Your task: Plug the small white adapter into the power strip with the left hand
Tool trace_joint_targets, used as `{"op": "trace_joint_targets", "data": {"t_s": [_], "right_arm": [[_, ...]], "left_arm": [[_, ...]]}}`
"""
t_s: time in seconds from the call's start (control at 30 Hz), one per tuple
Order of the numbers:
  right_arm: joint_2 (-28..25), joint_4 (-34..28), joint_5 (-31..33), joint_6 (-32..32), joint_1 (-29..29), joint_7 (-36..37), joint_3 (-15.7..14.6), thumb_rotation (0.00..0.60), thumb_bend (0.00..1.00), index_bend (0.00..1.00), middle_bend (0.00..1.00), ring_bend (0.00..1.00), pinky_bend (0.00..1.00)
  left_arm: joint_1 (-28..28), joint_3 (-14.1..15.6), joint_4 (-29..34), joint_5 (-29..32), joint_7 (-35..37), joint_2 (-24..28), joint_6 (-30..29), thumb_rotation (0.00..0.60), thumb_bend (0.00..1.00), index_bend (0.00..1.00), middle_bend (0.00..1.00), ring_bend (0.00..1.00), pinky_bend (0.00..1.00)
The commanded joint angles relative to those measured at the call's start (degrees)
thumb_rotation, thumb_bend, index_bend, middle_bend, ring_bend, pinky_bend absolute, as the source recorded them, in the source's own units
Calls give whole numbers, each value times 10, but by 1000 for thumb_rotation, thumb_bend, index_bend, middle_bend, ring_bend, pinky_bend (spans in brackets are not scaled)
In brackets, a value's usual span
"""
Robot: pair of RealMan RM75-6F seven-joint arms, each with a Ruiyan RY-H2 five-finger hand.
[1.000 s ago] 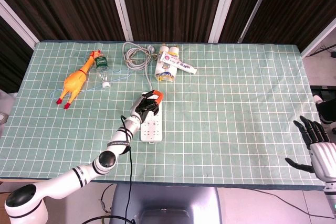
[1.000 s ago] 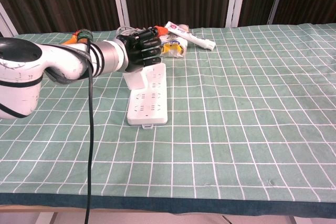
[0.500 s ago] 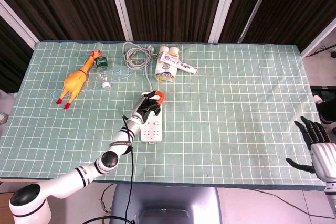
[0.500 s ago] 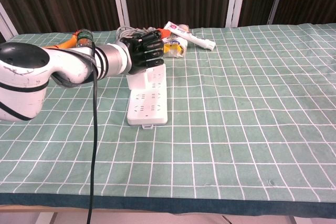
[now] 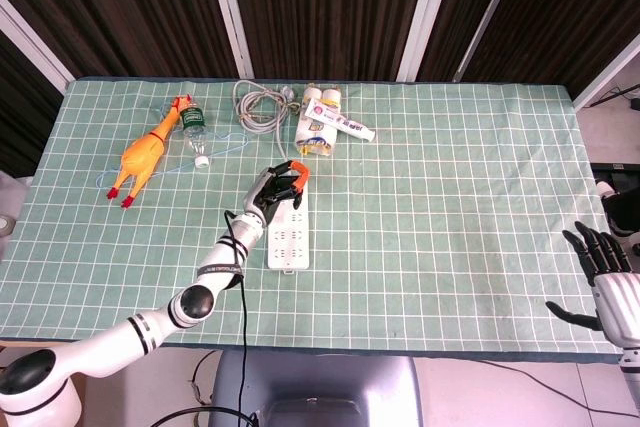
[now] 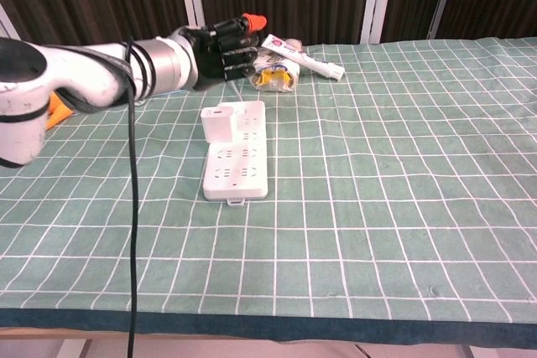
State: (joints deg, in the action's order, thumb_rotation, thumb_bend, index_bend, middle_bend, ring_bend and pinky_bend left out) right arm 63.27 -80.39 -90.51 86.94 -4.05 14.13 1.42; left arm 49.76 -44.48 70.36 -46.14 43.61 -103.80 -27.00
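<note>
The white power strip lies lengthwise on the green checked cloth, also seen in the head view as the power strip. The small white adapter stands on the strip's far left corner, with nothing touching it. My left hand hovers above and behind the adapter, holding nothing, its dark fingers loosely bent; in the head view the left hand covers the strip's far end. My right hand hangs off the table's right edge with its fingers apart and nothing in it.
A yellow rubber chicken and a small bottle lie at the far left. A coiled grey cable and white tubes lie behind the strip. My left arm's black cable hangs across the table's front left.
My left hand has let go of the adapter and lifted up and back from the strip. The adapter stays standing on the strip. The right hand has not moved.
</note>
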Motion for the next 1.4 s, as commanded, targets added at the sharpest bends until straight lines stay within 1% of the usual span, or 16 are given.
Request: {"op": "trace_joint_targets", "data": {"t_s": [0.03, 0.1, 0.13, 0.2, 0.27, 0.33, 0.37, 0.43, 0.5, 0.57, 0.67, 0.83, 0.97, 1.17, 1.3, 1.4], "right_arm": [[0, 1, -1, 2, 0, 2, 0, 600, 0, 0, 58, 0, 38], [-2, 3, -3, 2, 0, 5, 0, 600, 0, 0, 58, 0, 38], [-3, 3, -3, 2, -1, 7, 1, 600, 0, 0, 58, 0, 38], [-4, 5, -4, 1, -2, 9, 1, 600, 0, 0, 58, 0, 38], [-4, 5, -4, 1, -4, 11, 2, 600, 0, 0, 58, 0, 38], [-4, 5, -5, 1, -6, 12, 4, 600, 0, 0, 55, 0, 37], [-3, 6, -6, 1, -7, 12, 4, 600, 0, 0, 44, 0, 34], [-2, 8, -4, -2, -8, 15, 5, 600, 0, 0, 16, 0, 21], [-2, 11, 0, -5, -10, 18, 7, 600, 0, 0, 0, 0, 3], [0, 15, 3, -11, -12, 22, 8, 600, 0, 0, 0, 0, 0], [3, 23, 7, -19, -15, 30, 9, 600, 0, 0, 0, 0, 0], [9, 34, 7, -28, -20, 45, 7, 600, 0, 0, 0, 0, 0], [12, 38, -7, -22, -22, 47, 3, 600, 0, 0, 0, 0, 0], [18, 41, -31, -8, -22, 45, -6, 600, 0, 0, 0, 0, 0], [22, 39, -39, -3, -22, 40, -10, 600, 0, 0, 0, 0, 0], [21, 35, -41, -1, -24, 37, -10, 600, 0, 0, 0, 0, 0]], "left_arm": [[-24, 19, 61, -89, -67, 76, -31, 600, 760, 598, 667, 562, 641], [-37, 53, 77, -147, -138, 122, -62, 600, 657, 495, 561, 460, 538], [-45, 76, 82, -177, -192, 149, -89, 600, 620, 469, 531, 434, 503], [-61, 112, 83, -211, -288, 183, -140, 600, 531, 398, 435, 352, 404], [-83, 151, 88, -231, -409, 218, -197, 600, 471, 329, 342, 263, 318], [-106, 178, 105, -232, -501, 246, -240, 600, 423, 258, 255, 175, 241], [-124, 192, 125, -225, -549, 265, -264, 600, 407, 225, 218, 139, 208], [-152, 209, 161, -214, -597, 293, -301, 600, 380, 149, 142, 60, 143], [-181, 225, 195, -206, -631, 320, -338, 600, 368, 91, 84, 13, 102], [-217, 248, 216, -214, -660, 345, -386, 600, 360, 44, 38, 0, 65], [-261, 281, 232, -235, -681, 366, -447, 600, 354, 4, 2, 0, 20], [-322, 333, 237, -263, -676, 378, -511, 600, 354, 0, 0, 0, 0], [-374, 371, 240, -284, -661, 378, -566, 600, 353, 3, 0, 0, 0], [-441, 424, 251, -333, -613, 391, -631, 600, 348, 19, 0, 0, 0], [-473, 448, 259, -372, -582, 405, -668, 600, 349, 23, 1, 0, 1], [-485, 459, 260, -394, -562, 409, -678, 600, 349, 23, 4, 0, 2]]}}
